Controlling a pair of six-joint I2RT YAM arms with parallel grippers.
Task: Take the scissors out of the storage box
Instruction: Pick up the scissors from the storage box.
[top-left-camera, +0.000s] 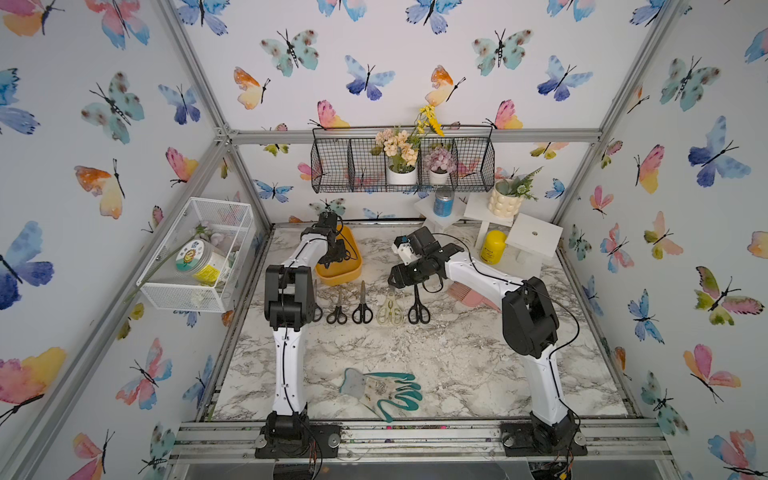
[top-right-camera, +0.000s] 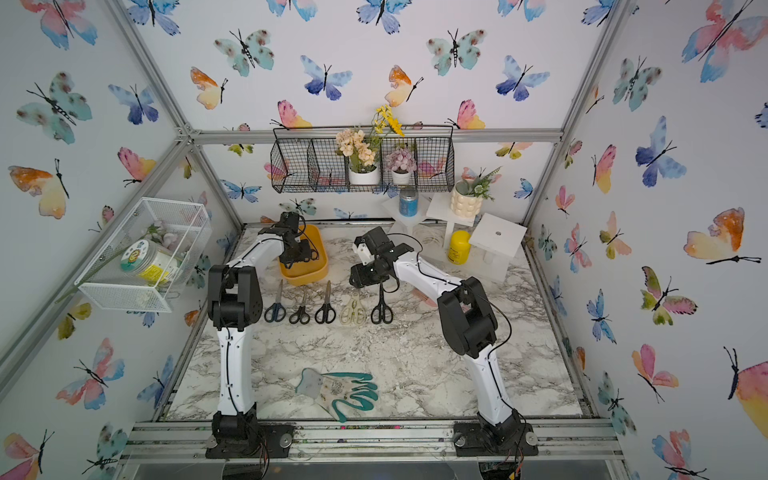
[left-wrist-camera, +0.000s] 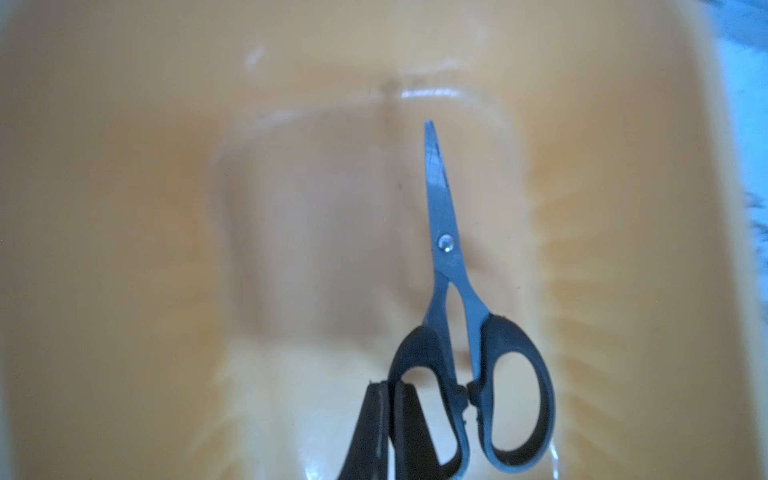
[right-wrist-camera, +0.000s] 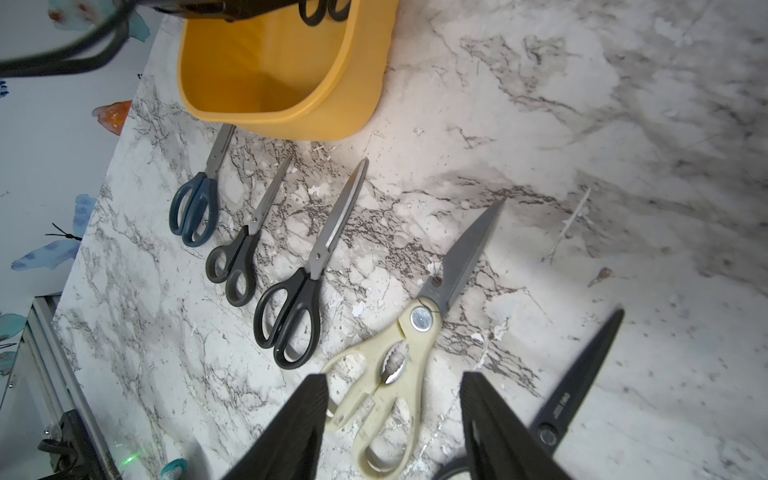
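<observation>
Black-bladed scissors (right-wrist-camera: 582, 374), small white print (right-wrist-camera: 562, 405) unreadable

On the marble bench (top-left-camera: 415, 365) we see a pair of teal gloves (top-left-camera: 382, 390) lying near the front edge. We find a pink comb (top-left-camera: 469, 296) toward the right and, behind it, a yellow bottle (top-left-camera: 493, 247) among small white stands (top-left-camera: 534, 237). A blue can (top-left-camera: 443, 202) and a cream pot (top-left-camera: 505, 203) of greenery sit on two others. On the back wall a black wire basket (top-left-camera: 332, 166) holds potted flowers (top-left-camera: 401, 158). On the left wall a white mesh basket (top-left-camera: 183, 297) holds a jar (top-left-camera: 193, 257).
</observation>
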